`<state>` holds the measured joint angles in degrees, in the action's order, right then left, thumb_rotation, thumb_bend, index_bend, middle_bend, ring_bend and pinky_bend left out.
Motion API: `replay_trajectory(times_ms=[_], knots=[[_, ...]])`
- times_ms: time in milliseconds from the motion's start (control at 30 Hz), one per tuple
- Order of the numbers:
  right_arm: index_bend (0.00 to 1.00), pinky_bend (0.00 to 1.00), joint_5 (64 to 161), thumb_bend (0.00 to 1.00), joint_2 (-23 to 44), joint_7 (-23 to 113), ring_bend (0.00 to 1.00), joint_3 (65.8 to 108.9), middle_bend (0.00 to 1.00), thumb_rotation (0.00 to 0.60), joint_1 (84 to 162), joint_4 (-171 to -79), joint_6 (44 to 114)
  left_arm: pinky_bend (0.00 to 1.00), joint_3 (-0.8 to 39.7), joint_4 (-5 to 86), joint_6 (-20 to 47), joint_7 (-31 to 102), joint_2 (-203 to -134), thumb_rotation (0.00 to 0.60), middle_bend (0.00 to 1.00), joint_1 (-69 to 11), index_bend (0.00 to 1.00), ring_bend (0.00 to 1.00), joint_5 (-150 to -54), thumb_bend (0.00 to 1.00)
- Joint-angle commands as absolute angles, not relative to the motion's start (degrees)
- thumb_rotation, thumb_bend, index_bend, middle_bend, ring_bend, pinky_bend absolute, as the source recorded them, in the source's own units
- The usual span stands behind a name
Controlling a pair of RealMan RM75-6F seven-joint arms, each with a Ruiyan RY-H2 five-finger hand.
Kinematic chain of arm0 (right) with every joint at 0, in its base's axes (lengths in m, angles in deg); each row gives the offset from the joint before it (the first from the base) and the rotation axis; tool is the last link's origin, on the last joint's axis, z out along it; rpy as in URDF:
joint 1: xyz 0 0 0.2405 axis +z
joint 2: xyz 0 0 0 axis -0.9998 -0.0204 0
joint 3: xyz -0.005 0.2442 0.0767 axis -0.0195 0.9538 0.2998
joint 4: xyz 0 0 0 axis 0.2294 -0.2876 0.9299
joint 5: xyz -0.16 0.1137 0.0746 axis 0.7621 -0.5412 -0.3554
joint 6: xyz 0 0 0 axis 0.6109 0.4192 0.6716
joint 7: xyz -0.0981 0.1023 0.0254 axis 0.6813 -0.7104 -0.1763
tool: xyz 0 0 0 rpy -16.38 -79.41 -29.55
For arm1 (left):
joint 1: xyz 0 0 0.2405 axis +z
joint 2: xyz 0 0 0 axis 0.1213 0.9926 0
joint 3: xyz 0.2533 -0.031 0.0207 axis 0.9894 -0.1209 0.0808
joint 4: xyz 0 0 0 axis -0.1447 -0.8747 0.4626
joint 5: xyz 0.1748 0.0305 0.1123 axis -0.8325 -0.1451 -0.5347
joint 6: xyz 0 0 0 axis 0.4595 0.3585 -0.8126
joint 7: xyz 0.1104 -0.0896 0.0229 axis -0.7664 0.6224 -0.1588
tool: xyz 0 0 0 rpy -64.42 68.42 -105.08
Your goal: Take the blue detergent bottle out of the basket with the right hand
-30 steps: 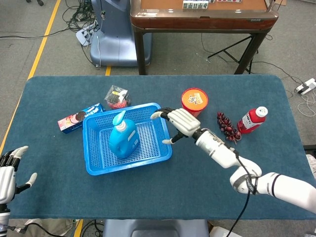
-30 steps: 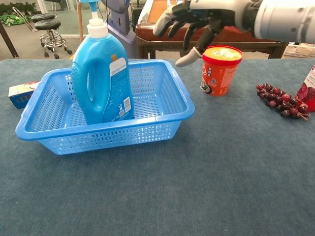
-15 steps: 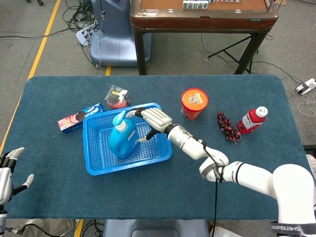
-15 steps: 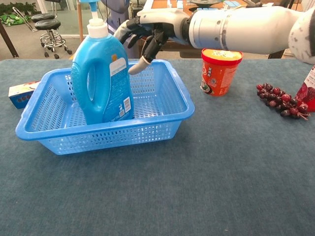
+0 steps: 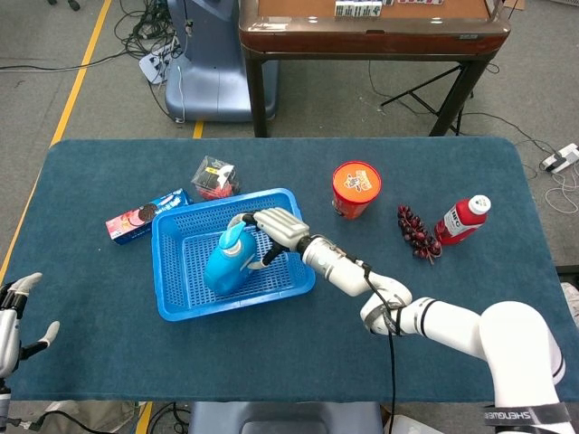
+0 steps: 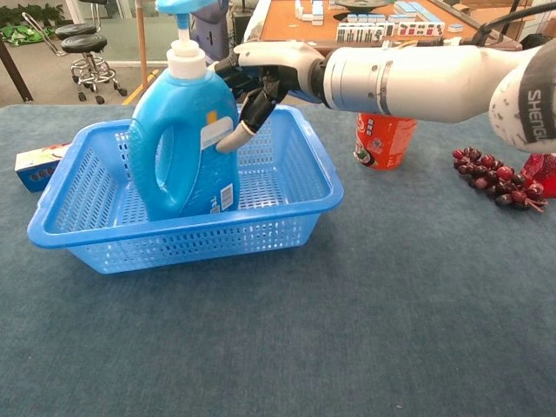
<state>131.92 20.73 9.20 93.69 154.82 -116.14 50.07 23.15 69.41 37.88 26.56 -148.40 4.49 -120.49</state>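
Observation:
The blue detergent bottle (image 5: 226, 262) (image 6: 178, 148) stands in the blue basket (image 5: 181, 307) (image 6: 174, 230), leaning a little, its blue pump on top. My right hand (image 5: 276, 231) (image 6: 261, 74) reaches in over the basket's right rim and grips the bottle's upper body, thumb on the front near the label and fingers wrapped behind it. The bottle's base still rests on the basket floor. My left hand (image 5: 14, 316) hangs at the table's near left edge in the head view, fingers spread and holding nothing.
An orange cup (image 5: 355, 188) (image 6: 382, 139), a bunch of dark grapes (image 5: 416, 231) (image 6: 499, 178) and a red bottle (image 5: 463, 220) stand right of the basket. A cookie box (image 5: 136, 220) (image 6: 35, 165) and a small clear box (image 5: 214, 178) lie left and behind it.
My right hand moved left over the basket rim and closed around the bottle. The bottle has tipped and shifted slightly. My left hand barely moved.

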Motion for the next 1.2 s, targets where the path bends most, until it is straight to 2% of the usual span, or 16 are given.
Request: replay_trajectory(times_ms=[33,167,267,433,533,600,767,933,1200], knots=[[0.30,0.33,132.6,0.06,21.8,7.9,0.26,93.3,0.29,0.600,155.5,-114.7,50.5,0.15,23.1,69.3,37.8,26.6,-148.4,0.600,0.19,4.6,0.18,0.16,-120.3,0.29],[0.30,0.33,132.9,0.06,23.0,6.2,0.26,93.0,0.29,0.600,156.8,-113.1,50.0,0.15,23.0,69.0,37.6,26.8,-148.3,0.600,0.19,4.6,0.18,0.16,-119.9,0.29],[0.35,0.34,133.2,0.08,24.4,5.7,0.28,92.6,0.31,0.600,157.2,-111.9,50.6,0.15,23.0,68.9,37.6,26.9,-148.4,0.600,0.19,4.7,0.19,0.16,-119.9,0.29],[0.53,0.46,132.4,0.22,27.0,6.8,0.42,92.7,0.43,0.600,156.7,-109.5,53.5,0.15,23.1,68.6,37.4,27.2,-148.4,0.600,0.19,4.7,0.19,0.16,-119.8,0.29],[0.60,0.54,132.1,0.32,27.4,6.5,0.47,93.3,0.49,0.600,155.6,-109.6,56.7,0.15,23.0,68.2,37.2,27.5,-148.5,0.600,0.19,4.8,0.19,0.16,-119.6,0.29],[0.62,0.56,132.4,0.33,26.5,5.6,0.49,93.6,0.50,0.600,154.7,-110.7,58.8,0.15,22.9,68.1,37.2,27.7,-148.5,0.600,0.19,4.8,0.19,0.16,-119.4,0.29],[0.63,0.56,134.2,0.33,20.3,2.8,0.50,94.1,0.51,0.600,151.6,-116.9,64.7,0.13,22.7,67.7,37.0,27.9,-148.7,0.600,0.19,4.5,0.19,0.16,-119.7,0.29],[0.63,0.56,134.7,0.33,10.5,2.1,0.50,94.5,0.51,0.600,147.3,-125.6,69.0,0.13,22.7,67.6,36.8,27.9,-149.0,0.600,0.19,4.2,0.19,0.16,-120.1,0.29],[0.63,0.57,133.7,0.33,-5.0,-2.5,0.50,91.8,0.51,0.600,139.2,-138.0,70.0,0.13,22.4,67.7,36.5,27.5,-149.1,0.600,0.19,3.7,0.19,0.16,-120.4,0.29]])
